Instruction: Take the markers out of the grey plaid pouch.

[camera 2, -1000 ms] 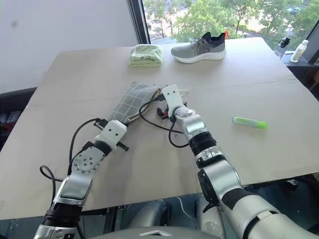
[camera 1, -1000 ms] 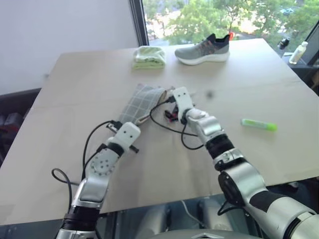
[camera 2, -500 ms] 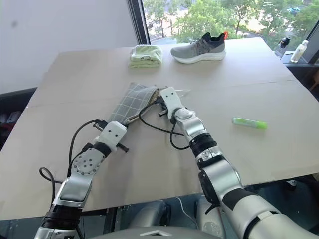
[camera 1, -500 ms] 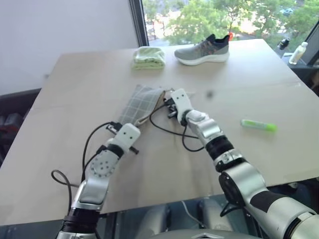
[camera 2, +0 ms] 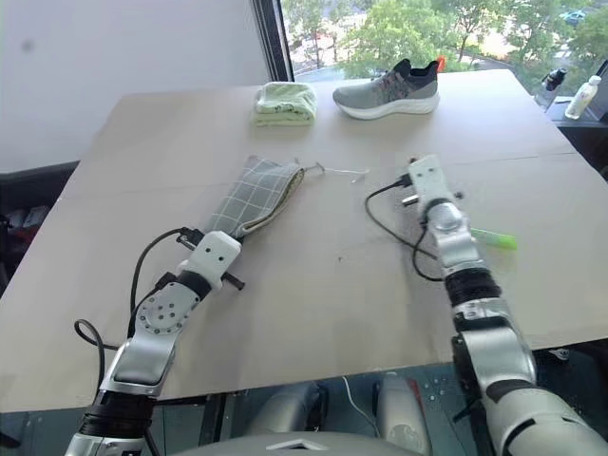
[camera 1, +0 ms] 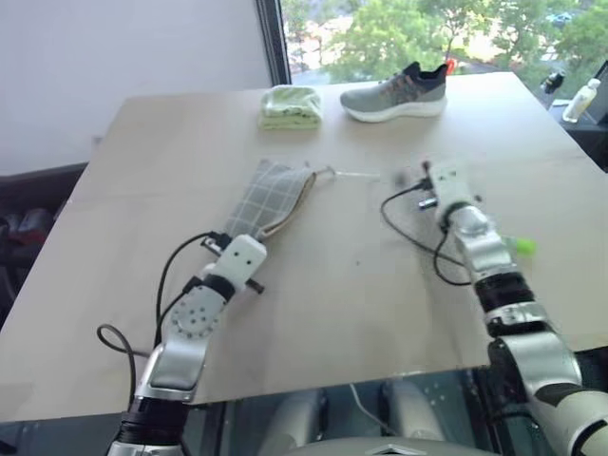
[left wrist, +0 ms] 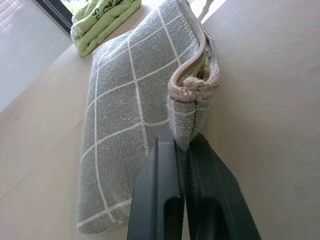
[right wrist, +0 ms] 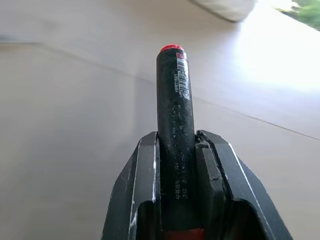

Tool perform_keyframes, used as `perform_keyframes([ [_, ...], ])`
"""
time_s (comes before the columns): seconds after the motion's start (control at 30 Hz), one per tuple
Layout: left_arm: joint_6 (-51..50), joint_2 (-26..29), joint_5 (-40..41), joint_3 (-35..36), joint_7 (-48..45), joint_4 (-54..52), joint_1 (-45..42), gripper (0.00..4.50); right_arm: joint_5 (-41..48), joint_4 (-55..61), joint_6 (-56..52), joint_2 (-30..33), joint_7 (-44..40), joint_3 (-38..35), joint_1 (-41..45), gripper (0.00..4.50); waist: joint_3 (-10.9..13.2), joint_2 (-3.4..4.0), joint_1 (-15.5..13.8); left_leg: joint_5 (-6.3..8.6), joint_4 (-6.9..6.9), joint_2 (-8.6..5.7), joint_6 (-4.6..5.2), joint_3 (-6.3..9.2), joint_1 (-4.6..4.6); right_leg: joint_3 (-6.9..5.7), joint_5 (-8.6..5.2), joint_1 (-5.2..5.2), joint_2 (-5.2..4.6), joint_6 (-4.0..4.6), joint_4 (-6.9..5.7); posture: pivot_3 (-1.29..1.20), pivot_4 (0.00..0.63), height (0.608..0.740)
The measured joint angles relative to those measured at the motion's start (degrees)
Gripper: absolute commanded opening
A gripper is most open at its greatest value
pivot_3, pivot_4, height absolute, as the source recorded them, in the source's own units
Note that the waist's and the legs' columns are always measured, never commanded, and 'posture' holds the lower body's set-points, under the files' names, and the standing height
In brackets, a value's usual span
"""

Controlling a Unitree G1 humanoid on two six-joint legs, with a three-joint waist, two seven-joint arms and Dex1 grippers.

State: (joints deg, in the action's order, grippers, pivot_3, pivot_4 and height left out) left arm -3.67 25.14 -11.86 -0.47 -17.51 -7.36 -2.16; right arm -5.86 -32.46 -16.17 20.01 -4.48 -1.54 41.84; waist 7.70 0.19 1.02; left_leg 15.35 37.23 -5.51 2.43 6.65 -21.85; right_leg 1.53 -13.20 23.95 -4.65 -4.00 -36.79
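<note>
The grey plaid pouch (camera 1: 272, 197) lies flat on the tan table, its tan-edged mouth facing right. My left gripper (left wrist: 182, 149) is shut on the pouch's near corner, pinching the fabric by the zip end. Well to the right of the pouch, my right gripper (right wrist: 176, 141) hovers over the table (camera 2: 342, 285), shut on a black marker (right wrist: 174, 107) with a red end. That marker sticks out forward past the fingertips. In the head views the right gripper (camera 2: 419, 174) sits close to a lime-green pen (camera 2: 495, 238). Whatever is inside the pouch is hidden.
A grey sneaker (camera 1: 398, 92) and a folded pale green cloth (camera 1: 290, 106) rest at the table's far edge. A white bottle (camera 1: 581, 99) stands beyond the far right corner. A thin string (camera 2: 343, 172) trails from the pouch's mouth.
My right gripper closed on the black marker at the pouch's mouth and swung far to the right with it. The left gripper and pouch stayed put.
</note>
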Motion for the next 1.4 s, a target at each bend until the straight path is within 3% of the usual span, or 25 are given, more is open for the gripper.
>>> perform_keyframes([
  [0.1,0.23,0.67,0.65,0.34,-0.35,0.0,0.26,0.0,0.77,0.44,-1.49,8.86,-2.63,-3.27,0.02,0.41,0.02,-0.02,-0.32,0.01,0.01,-0.03,0.02,-0.01,-0.05,-0.02,0.0,-0.02,-0.04,0.0,0.09,0.0,0.15,0.74],
  [0.2,0.32,1.6,0.84,0.71,-0.52,0.16,0.25,0.0,1.5,0.35,-3.42,13.77,-7.01,-4.12,0.01,0.41,0.04,-0.04,-0.01,0.01,-0.02,0.04,0.02,-0.11,-0.03,0.06,0.0,-0.03,-0.22,0.0,0.13,0.0,0.15,0.74],
  [0.43,0.7,3.44,1.86,3.09,-0.95,1.24,0.69,0.0,1.71,-0.63,-6.25,18.89,-13.98,-3.84,-4.36,3.71,0.06,-0.05,-0.09,0.01,-0.01,0.08,0.03,-0.16,-0.03,0.07,0.0,-0.03,-0.25,0.0,0.1,0.0,0.15,0.74],
  [0.6,2.28,5.77,4.26,7.25,-2.1,0.5,5.68,0.0,3.4,6.05,-5.75,18.62,-15.42,-4.28,-8.04,3.71,0.08,-0.04,0.08,0.02,-0.03,0.1,0.04,-0.24,-0.02,0.15,0.0,-0.01,-0.24,0.0,0.12,0.0,0.15,0.74],
  [0.7,3.38,7.23,5.38,9.14,-3.28,0.11,8.23,1.02,6.92,10.5,-4.16,17.12,-16.93,-6.62,-8.84,3.79,0.08,-0.04,-0.08,0.02,-0.03,0.12,0.04,-0.21,-0.01,0.12,0.0,-0.02,-0.23,0.0,0.12,0.0,0.15,0.74],
  [0.9,6.01,8.31,10.3,11.88,-7.28,-1.79,11.65,3.91,17.01,22.12,-2.96,14.75,-28.74,-8.07,-15.75,3.79,0.14,-0.14,-0.98,0.04,0.04,0.09,0.07,0.02,-0.07,0.01,0.0,-0.17,-0.31,0.0,0.26,0.0,0.15,0.74],
  [0.97,6.53,8.14,11.55,11.84,-8.16,-3.12,12.06,4.41,18.92,24.09,-3.37,14.52,-31.53,-7.76,-17.45,3.79,0.15,-0.15,-1.07,0.05,0.04,0.09,0.08,0.03,-0.1,0.02,0.0,-0.17,-0.32,0.0,0.29,0.0,0.15,0.74],
  [1.17,8.09,9.66,15.02,12.18,-13.82,-7.16,18.01,4.41,25.53,30.94,-5.15,17.4,-45.39,-5.45,-26.09,3.79,0.17,-0.12,-0.93,0.08,-0.01,0.11,0.12,0.02,-0.07,0.04,0.0,-0.17,-0.29,0.0,0.34,0.0,0.15,0.74],
  [1.4,-6.48,8.9,25.78,12.76,-18.45,-15.33,24.88,4.41,28.64,29.26,0.18,19.08,-56.41,-5.99,-32.11,3.79,0.19,-0.14,-0.82,0.23,0.08,0.12,0.38,0.02,0.01,-0.08,0.0,-0.29,-0.3,0.0,0.32,0.0,0.15,0.74],
])
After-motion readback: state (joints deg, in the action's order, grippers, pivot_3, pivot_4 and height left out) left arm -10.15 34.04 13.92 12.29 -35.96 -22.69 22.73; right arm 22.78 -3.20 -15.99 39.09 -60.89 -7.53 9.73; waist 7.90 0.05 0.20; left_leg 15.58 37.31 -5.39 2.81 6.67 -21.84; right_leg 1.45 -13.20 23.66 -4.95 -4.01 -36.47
